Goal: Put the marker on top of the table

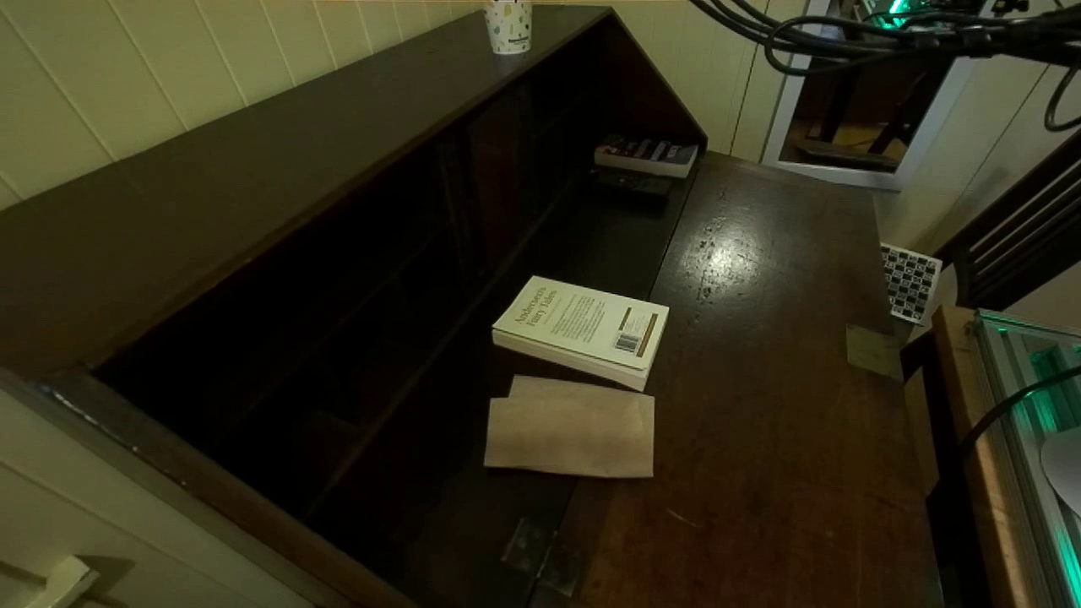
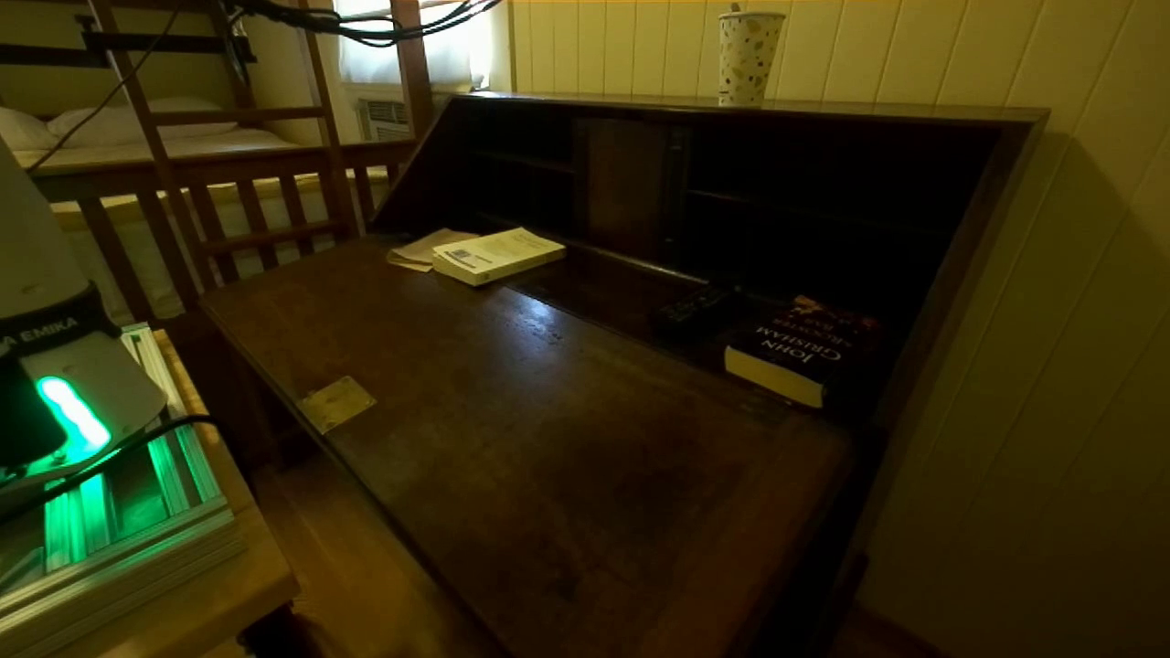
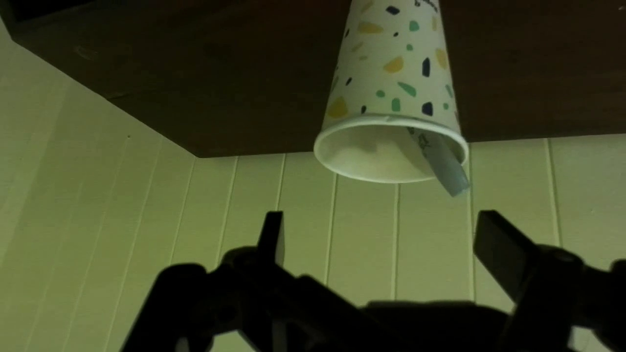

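Note:
The marker (image 3: 446, 167) is a slim grey stick standing tilted inside the white patterned cup (image 3: 391, 73), its end sticking out past the rim. Its lower part is hidden in the cup. A small tip of it (image 2: 734, 7) shows above the cup in an exterior view. The cup stands upright on the desk's top ledge in both exterior views (image 1: 509, 27) (image 2: 749, 59); the wrist picture is upside down. My gripper (image 3: 379, 225) is open and empty, and out of frame in the exterior views. The glossy dark brown table (image 1: 760, 439) lies below the ledge (image 1: 279, 152).
A white book (image 1: 583, 325) and brown paper (image 1: 574, 431) lie at the table's back edge. A dark book (image 2: 786, 352) and a dark object (image 2: 695, 306) lie at the far end. A panelled wall (image 3: 303, 195) stands behind the ledge. Cables (image 1: 878, 42) hang overhead.

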`<action>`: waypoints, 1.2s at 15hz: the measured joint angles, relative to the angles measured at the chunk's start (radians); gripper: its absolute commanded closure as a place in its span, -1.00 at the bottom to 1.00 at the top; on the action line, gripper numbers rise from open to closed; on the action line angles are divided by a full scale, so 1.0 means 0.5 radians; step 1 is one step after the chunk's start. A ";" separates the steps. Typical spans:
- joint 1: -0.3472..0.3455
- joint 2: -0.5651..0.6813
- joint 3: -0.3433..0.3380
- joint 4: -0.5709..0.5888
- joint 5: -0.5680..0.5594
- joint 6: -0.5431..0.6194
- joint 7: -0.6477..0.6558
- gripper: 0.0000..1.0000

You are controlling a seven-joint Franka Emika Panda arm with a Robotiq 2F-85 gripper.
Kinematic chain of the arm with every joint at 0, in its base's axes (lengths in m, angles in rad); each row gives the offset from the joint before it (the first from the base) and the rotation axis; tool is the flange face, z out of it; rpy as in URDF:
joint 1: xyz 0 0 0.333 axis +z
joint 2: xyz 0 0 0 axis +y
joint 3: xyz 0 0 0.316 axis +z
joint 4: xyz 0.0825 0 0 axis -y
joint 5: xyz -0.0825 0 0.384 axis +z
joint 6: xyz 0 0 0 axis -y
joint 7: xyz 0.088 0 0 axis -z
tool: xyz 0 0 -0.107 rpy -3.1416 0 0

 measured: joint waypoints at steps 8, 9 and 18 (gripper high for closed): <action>0.044 0.016 -0.045 -0.001 -0.042 0.035 0.133 -1.00; 0.059 0.021 -0.057 -0.001 -0.062 0.050 0.175 -1.00; 0.183 0.064 -0.123 -0.001 -0.104 0.081 0.449 -1.00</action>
